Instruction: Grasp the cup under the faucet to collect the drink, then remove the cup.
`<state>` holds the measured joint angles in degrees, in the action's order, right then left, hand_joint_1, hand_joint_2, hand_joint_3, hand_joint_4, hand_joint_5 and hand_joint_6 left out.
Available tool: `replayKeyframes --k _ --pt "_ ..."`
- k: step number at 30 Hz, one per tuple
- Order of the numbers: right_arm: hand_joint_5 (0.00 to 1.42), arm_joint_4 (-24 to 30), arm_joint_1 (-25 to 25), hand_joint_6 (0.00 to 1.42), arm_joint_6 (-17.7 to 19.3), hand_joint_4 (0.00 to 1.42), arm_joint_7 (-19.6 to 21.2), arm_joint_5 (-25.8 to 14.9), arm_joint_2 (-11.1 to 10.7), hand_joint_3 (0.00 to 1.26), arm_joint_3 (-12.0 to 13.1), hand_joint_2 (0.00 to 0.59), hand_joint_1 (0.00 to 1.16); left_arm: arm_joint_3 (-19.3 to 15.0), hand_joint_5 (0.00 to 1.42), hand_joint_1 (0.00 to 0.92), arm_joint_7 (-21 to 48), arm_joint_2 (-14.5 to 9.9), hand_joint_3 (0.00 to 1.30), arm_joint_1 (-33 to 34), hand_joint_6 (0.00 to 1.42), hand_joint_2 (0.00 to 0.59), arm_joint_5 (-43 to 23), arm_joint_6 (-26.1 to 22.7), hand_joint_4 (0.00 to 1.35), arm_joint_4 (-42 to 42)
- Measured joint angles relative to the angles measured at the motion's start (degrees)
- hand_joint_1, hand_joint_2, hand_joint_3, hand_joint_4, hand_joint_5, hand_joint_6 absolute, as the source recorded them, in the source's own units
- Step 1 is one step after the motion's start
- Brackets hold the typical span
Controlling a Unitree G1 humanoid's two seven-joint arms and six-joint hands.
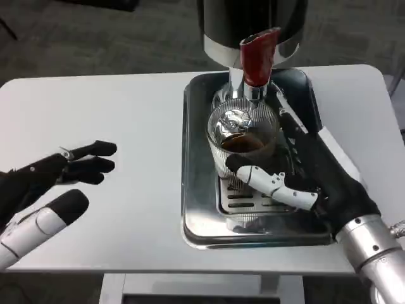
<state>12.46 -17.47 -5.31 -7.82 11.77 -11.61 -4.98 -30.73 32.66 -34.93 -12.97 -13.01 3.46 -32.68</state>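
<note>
One ribbed clear glass cup (243, 149) holding dark drink stands on the slotted steel drip tray (193, 190), directly beneath the red-handled faucet (258, 57). The right hand (304, 171) reaches around the cup, fingers still open. Well left of the tray, the left hand (47, 183) hovers spread, holding nothing.

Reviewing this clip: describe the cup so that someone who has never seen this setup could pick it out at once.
Start at the black drink dispenser at the far edge of the white table; below it lies a rectangular steel drip tray. On the tray's slotted grate, directly under the red-handled faucet, stands the clear ribbed glass cup with dark drink inside. The right hand reaches around it, still open; it is the only glass there.
</note>
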Motion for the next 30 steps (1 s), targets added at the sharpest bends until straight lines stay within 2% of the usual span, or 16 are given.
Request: replayKeyframes --k 11,20,30 --pt "0.00 -3.09 -1.88 0.05 -0.01 0.00 1.12 0.78 1.29 0.00 -1.11 0.224 0.60 -0.11 0.27 0.000 0.00 0.00 0.27 -0.56 0.16 0.079 -0.01 0.54 0.27 1.28" --pt "0.00 -5.19 -3.34 0.10 0.40 0.00 2.67 3.08 2.02 0.00 -2.46 0.224 0.60 -0.21 0.28 0.000 0.01 -0.01 0.28 -0.64 0.16 0.079 -0.02 1.23 0.27 3.18" --pt "0.12 -6.08 -3.62 0.20 0.43 0.06 6.06 5.82 3.21 0.00 -4.14 0.221 0.63 -0.26 0.28 0.000 0.02 -0.03 0.29 -0.70 0.16 0.079 -0.02 2.18 0.28 5.17"
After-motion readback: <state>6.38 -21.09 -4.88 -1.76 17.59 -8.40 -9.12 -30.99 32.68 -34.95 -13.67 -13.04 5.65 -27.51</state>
